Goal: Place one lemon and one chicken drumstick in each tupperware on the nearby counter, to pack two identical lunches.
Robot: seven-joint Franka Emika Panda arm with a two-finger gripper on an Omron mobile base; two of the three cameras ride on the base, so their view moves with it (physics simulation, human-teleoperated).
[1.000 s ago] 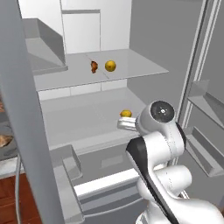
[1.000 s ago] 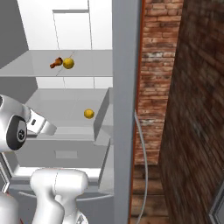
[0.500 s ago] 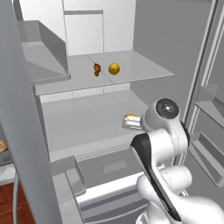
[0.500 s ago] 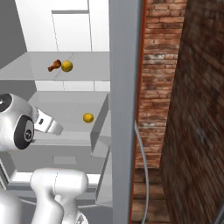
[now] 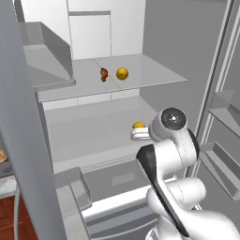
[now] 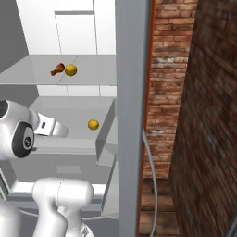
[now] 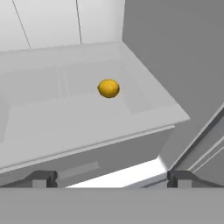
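Round yellow lemon on the lower fridge shelf, at 12 o'clock from the hand. Hand fingers apart, empty. A second lemon beside a brown drumstick above.

The fridge shelves look like smooth, matt pale-grey plastic; the lemon has a faintly glossy yellow skin; the drumstick looks browned and matt; the wall is rough red brick; the arm is glossy white plastic.
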